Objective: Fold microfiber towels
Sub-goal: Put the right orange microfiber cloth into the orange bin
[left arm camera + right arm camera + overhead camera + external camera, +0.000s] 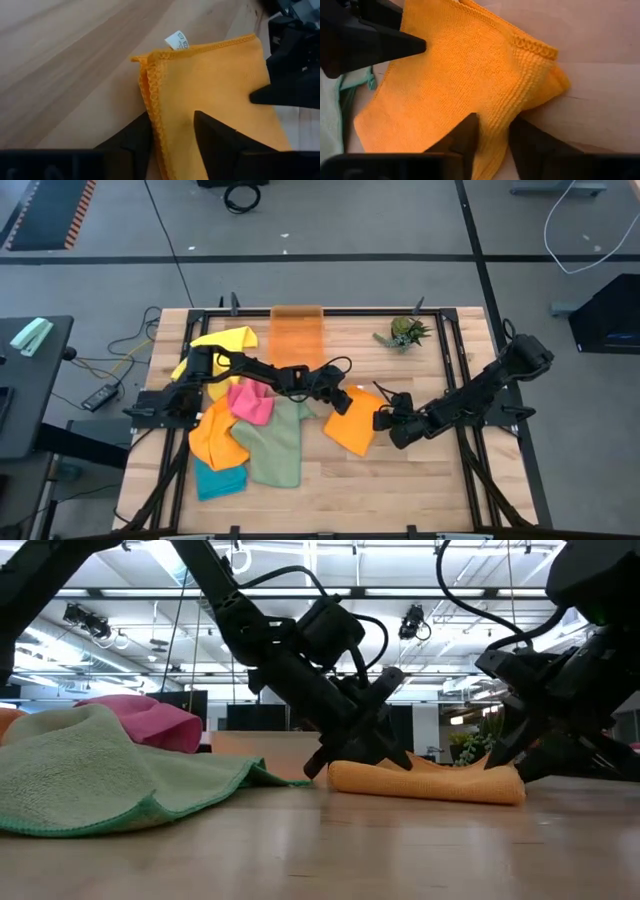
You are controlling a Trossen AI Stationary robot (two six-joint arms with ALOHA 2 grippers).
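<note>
Mid-fold on 1 orange towel (352, 430), lying already doubled on the bare wood of the worktop (420, 480), right of the loose pile. Pinched at 2 corners: left end effector (343, 398) at the far-left corner by the white label (176, 40), fingers narrowed over the stitched double edge with cloth between them; right end effector (385, 421) at the right-hand corner, fingers likewise narrowed onto a bunched edge. Judged as closing to grasp, with neither grip clearly firm yet. Seen from table height, a low flat orange slab touching the wood, both end effectors down on it. Waiting in the pile to the left: sage green towel (275, 442), pink towel (250, 402), a second orange towel (217, 432), teal towel (218, 478), yellow towel (222, 346). Next move, by judgement: firm both pinches through both layers, lift together, carry the held edge across to the opposite edge, keep corners level, avoid dragging the lower layer askew.
</note>
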